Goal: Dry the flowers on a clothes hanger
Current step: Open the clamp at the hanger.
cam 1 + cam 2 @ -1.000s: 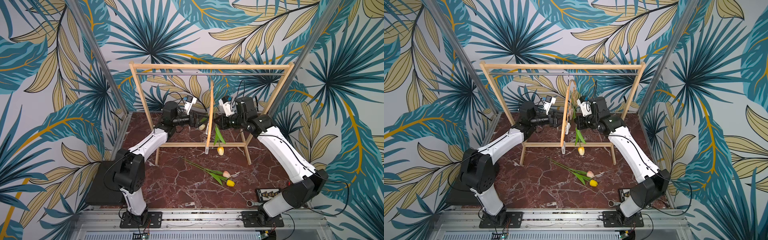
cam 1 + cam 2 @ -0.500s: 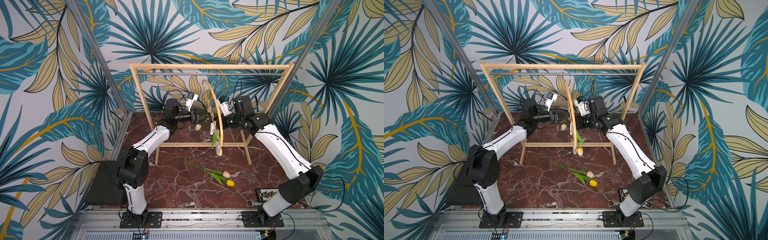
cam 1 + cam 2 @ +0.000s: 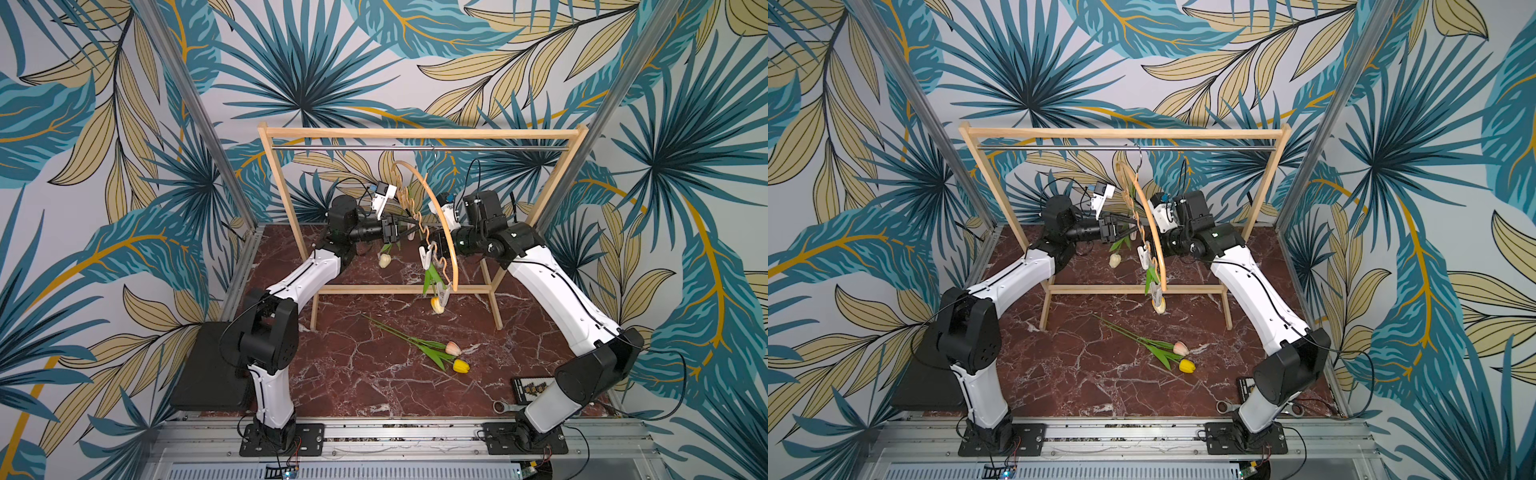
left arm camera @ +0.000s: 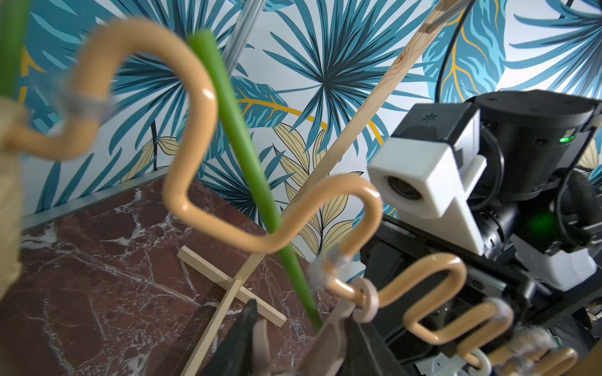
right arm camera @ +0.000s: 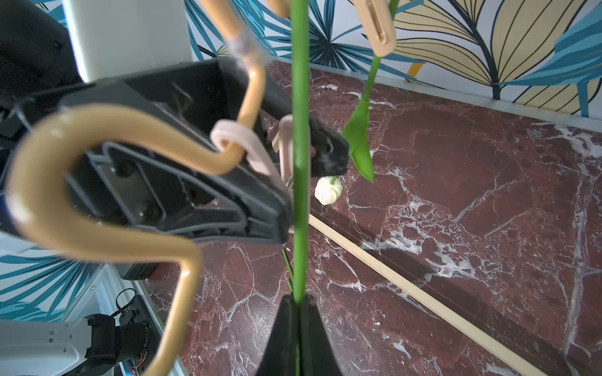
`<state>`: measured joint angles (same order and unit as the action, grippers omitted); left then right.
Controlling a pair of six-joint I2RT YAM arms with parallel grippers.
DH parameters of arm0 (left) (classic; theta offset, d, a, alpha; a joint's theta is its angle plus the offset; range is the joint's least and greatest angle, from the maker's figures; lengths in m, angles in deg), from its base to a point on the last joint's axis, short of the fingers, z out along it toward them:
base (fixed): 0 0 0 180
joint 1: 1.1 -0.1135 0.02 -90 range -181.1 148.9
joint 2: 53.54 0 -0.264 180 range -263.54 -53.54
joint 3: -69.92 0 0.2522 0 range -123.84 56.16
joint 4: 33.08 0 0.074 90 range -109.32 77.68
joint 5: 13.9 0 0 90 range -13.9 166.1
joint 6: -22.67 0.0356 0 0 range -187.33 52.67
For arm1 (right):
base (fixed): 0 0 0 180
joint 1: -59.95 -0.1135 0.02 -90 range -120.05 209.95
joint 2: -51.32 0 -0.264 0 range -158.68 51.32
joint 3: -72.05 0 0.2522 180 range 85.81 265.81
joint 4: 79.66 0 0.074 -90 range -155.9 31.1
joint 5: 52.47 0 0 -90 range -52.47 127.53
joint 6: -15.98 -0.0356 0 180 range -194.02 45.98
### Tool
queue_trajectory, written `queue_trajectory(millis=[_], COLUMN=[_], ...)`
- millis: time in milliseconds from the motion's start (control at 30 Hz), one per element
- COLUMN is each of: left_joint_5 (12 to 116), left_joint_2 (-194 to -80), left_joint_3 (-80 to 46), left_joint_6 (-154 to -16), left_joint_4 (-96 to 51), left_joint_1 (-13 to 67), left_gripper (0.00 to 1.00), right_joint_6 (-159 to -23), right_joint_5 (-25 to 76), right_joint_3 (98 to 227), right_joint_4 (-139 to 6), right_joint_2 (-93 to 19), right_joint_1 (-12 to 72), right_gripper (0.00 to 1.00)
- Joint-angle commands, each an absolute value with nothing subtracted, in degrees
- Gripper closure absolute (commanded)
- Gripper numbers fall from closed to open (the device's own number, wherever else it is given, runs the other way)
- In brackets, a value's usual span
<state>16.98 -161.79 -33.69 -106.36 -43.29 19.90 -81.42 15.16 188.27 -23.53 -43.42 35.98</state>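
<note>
The clothes hanger (image 3: 441, 216) (image 3: 1152, 226) hangs by its hook from the rail, turned so that its arch shows. My left gripper (image 3: 409, 228) (image 4: 299, 353) is closing on a beige peg clip (image 4: 325, 338) on the wavy bar (image 4: 182, 182). My right gripper (image 5: 298, 304) (image 3: 434, 245) is shut on the green stem (image 5: 299, 130) of the orange-yellow tulip (image 3: 436, 305); that stem runs up past the clip (image 5: 285, 146). A cream tulip (image 3: 384, 259) (image 5: 329, 190) hangs head down from another clip (image 5: 379, 29). The pink tulip (image 3: 453, 348) and the yellow tulip (image 3: 461, 365) lie on the marble.
A large wooden rack frame (image 3: 415, 133) with a metal rail carries the hanger; its foot bar (image 3: 374, 289) crosses the table. A black pad (image 3: 208, 370) lies front left, a wrench (image 3: 503, 407) and a small black box (image 3: 532, 384) front right.
My left gripper has reached in to the hanger and its jaws are closing onto the clip. The hanger has twisted so that its arch shows. The right gripper still holds the stem.
</note>
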Motion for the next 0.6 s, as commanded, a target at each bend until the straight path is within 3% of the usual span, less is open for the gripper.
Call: queue_trajectory(millis=[0, 67, 233, 333, 567], left_joint_5=[16.64, 16.75, 17.94, 19.74, 26.1], left_joint_2=[-162.18, -162.17, -162.0, -161.28, -159.24], left_joint_3=[-37.1, -37.03, -36.45, -34.82, -28.17], left_joint_6=[-106.32, -106.34, -106.93, -107.97, -112.95], left_joint_4=[-44.81, -44.77, -45.02, -46.91, -57.07], left_joint_1=[19.64, 19.63, 19.65, 19.64, 19.83], left_gripper=[0.65, 0.7, 0.72, 0.73, 0.73], right_joint_6=[-80.59, -80.61, -83.4, -90.15, -108.22], right_joint_5=[14.06, 13.93, 16.5, 20.79, 16.12], right_joint_3=[189.0, 188.86, 186.16, 178.84, 164.7], right_joint_4=[-22.74, -22.76, -26.47, -35.6, -57.58], right_joint_2=[-43.86, -43.8, -41.81, -37.82, -35.88], right_joint_1=[36.14, 36.15, 36.21, 36.13, 35.25], right_gripper=[1.0, 1.0, 1.0, 1.0, 1.0])
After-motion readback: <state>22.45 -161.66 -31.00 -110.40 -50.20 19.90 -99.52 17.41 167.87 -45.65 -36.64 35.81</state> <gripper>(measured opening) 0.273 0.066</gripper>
